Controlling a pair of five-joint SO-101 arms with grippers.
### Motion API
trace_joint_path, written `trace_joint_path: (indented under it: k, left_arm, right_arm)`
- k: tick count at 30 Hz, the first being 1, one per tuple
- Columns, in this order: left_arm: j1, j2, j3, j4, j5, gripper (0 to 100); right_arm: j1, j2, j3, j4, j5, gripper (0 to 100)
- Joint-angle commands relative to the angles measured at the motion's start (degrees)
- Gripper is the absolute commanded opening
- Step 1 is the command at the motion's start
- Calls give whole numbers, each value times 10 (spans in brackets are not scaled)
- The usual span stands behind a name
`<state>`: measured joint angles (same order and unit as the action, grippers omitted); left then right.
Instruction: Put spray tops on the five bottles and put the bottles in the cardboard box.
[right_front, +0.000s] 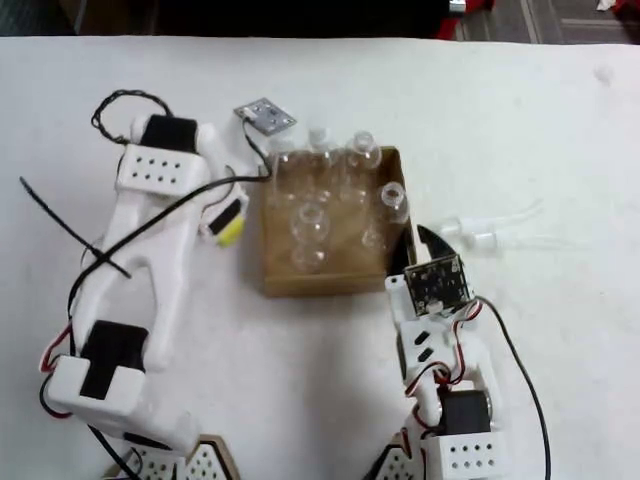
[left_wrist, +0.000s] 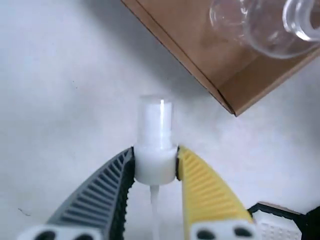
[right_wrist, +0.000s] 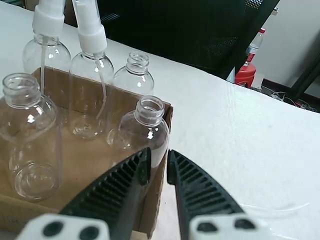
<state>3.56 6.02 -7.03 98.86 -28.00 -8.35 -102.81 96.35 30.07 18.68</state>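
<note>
The cardboard box (right_front: 285, 278) lies mid-table with several clear bottles standing in it. In the right wrist view two far bottles (right_wrist: 92, 70) carry white spray tops, while others such as the nearest bottle (right_wrist: 145, 131) have bare necks. My left gripper (left_wrist: 155, 161) is shut on a white spray top (left_wrist: 156, 127), held just above the table beside the box's corner (left_wrist: 235, 107); the high view places the left gripper (right_front: 228, 222) at the box's left side. My right gripper (right_wrist: 157, 167), fingers nearly together with nothing between them, hovers at the box's right near corner (right_front: 425, 240).
Loose spray tops (right_front: 470, 232) with thin tubes lie on the white table right of the box. The left arm's small camera board is held up near the box. Black cables (right_front: 70, 235) trail across the left side.
</note>
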Motion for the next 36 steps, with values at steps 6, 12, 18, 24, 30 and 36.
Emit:
trace_joint_path:
  k: [6,12,18,24,30,36]
  left_arm:
    - [7,-213,35,32,4,23]
    - [7,-385,99,-6,7,24]
    - [8,-495,169,-69,9,24]
    - [35,-611,206,-101,30,24]
    - [148,-725,279,-244,156,24]
    - [223,-771,442,-513,201,23]
  right_arm:
    - [9,-5,4,-12,8,45]
    - [54,-6,-8,-7,4,45]
    - [86,-6,-30,18,-26,45]
    - [119,-6,-59,53,-95,45]
    - [118,-6,-55,42,-98,45]
    - [119,-4,5,-56,-95,45]
